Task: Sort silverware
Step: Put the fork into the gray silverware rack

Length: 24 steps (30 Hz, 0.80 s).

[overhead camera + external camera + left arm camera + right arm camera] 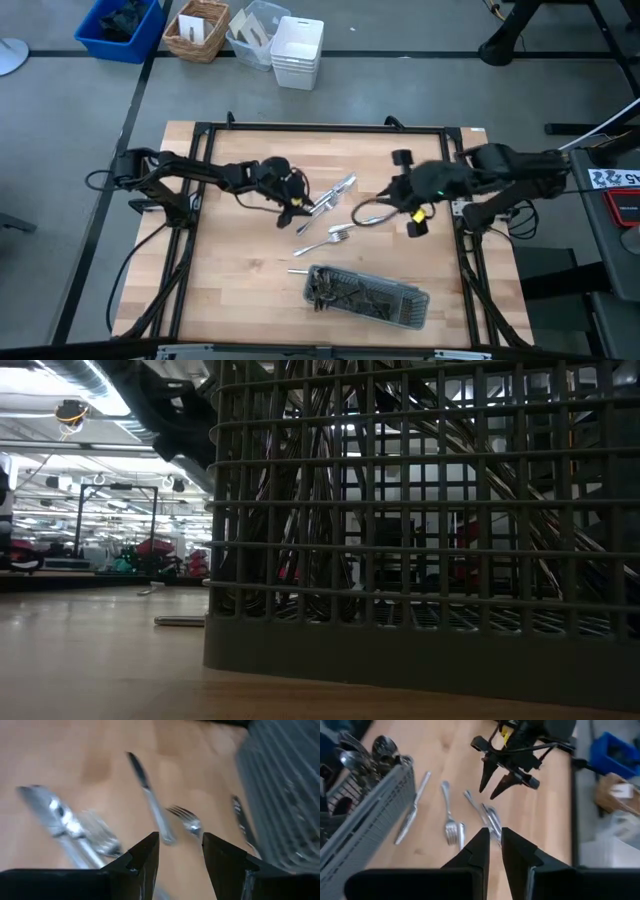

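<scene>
The pale wooden worktop [240, 270] is carrying everything, framed by black rails. The left dark jointed arm [190, 172] is reaching in from the worktop's left edge, its left tool [291, 211] hanging just above the loose cutlery with its two fingers [145, 857] standing apart and gripping nothing. The right dark jointed arm [520, 170] is stretching in from the right edge, its right tool [412, 215] hovering near the cutlery's right side; its fingers [479, 851] are drawn narrow, with only a slim gap between them, and nothing is sitting in that gap.

The long dark grey mesh tray [395, 310] is lying near the front edge, already holding several pieces that are poking up at its left end. In the low view its grid wall is blocking most of the scene behind.

The loose shiny silverware [335, 192] is lying scattered at the worktop's middle, between the two tools: a knife [150, 800], a small fork [187, 819] and others beside them, all flat on the wood and apart from the tray.
</scene>
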Available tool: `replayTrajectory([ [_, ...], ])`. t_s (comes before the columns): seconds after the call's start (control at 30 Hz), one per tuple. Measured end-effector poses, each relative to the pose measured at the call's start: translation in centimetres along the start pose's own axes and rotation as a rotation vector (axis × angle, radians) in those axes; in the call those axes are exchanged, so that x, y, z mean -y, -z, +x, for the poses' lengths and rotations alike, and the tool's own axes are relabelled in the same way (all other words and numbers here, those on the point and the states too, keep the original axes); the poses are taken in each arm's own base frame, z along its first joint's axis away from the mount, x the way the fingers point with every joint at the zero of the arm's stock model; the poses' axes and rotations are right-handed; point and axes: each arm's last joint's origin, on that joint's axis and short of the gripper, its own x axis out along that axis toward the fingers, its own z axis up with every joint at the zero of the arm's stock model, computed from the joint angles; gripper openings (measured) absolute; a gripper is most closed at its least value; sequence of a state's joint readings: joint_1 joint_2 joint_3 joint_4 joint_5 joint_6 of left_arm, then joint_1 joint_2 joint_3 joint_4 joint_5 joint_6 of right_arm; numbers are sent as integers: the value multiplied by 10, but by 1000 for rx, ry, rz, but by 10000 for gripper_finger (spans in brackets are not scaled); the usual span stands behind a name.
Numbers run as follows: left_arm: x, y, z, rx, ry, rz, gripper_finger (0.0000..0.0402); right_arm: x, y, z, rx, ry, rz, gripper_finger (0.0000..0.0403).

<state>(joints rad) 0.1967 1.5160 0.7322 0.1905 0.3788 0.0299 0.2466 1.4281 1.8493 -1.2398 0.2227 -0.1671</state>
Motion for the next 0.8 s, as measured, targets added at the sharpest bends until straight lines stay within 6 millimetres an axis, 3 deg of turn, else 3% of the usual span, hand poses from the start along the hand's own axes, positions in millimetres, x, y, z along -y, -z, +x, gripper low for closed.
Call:
replayTrajectory([
  [0.27,39,20,9,-213,110,39,143,20,14,50,14,-148,0,50],
  [0.43,57,27,13,-279,70,28,143,25,29,75,-18,-190,18,50],
  [0.6,67,27,25,-222,-2,53,143,25,38,88,-45,-205,28,50],
  [0.8,69,34,44,-193,-9,66,143,24,39,90,-48,-210,26,50],
])
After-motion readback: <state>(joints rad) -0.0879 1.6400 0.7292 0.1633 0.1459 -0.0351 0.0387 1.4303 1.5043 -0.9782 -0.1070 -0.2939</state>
